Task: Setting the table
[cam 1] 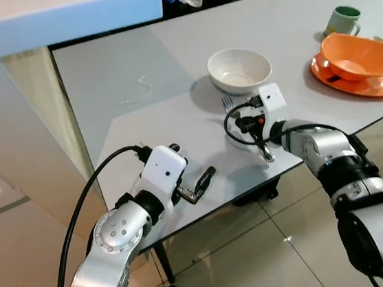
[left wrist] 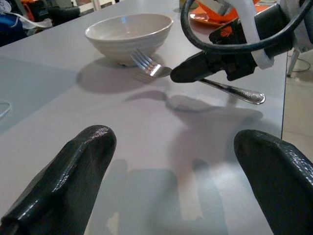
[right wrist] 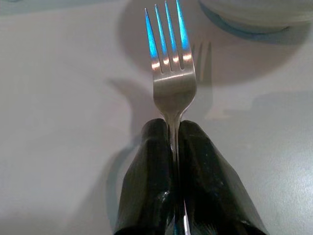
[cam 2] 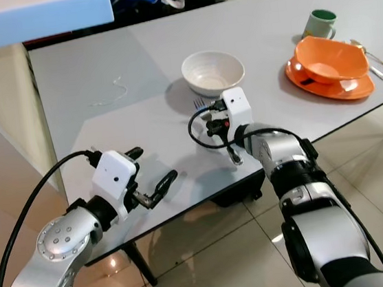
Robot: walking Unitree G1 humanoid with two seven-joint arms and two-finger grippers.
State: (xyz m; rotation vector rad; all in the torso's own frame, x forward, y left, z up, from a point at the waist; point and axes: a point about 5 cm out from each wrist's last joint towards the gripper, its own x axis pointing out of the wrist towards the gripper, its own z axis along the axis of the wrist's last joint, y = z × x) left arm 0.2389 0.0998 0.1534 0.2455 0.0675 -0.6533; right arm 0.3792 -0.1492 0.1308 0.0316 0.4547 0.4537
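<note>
A silver fork [right wrist: 172, 73] is pinched by its neck in my right gripper [right wrist: 170, 128], which is shut on it. The fork hovers just above the grey table [cam 1: 141, 128], tines [cam 1: 227, 102] pointing at the white bowl [cam 1: 240, 69] and handle end [cam 1: 267, 154] toward the table's front edge. The bowl is empty and stands just beyond the tines. My left gripper [cam 1: 203, 182] stands open low over the table's front edge, left of the fork, with nothing between its fingers [left wrist: 73, 181].
An orange plate [cam 1: 351, 88] with an orange bowl [cam 1: 356, 54] on it sits at the right, with a green mug [cam 1: 342, 21] behind it and a spoon [cam 2: 376, 61] beside it. A thin white string [cam 1: 145, 88] lies mid-table. A pale counter [cam 1: 59, 13] overhangs the upper left.
</note>
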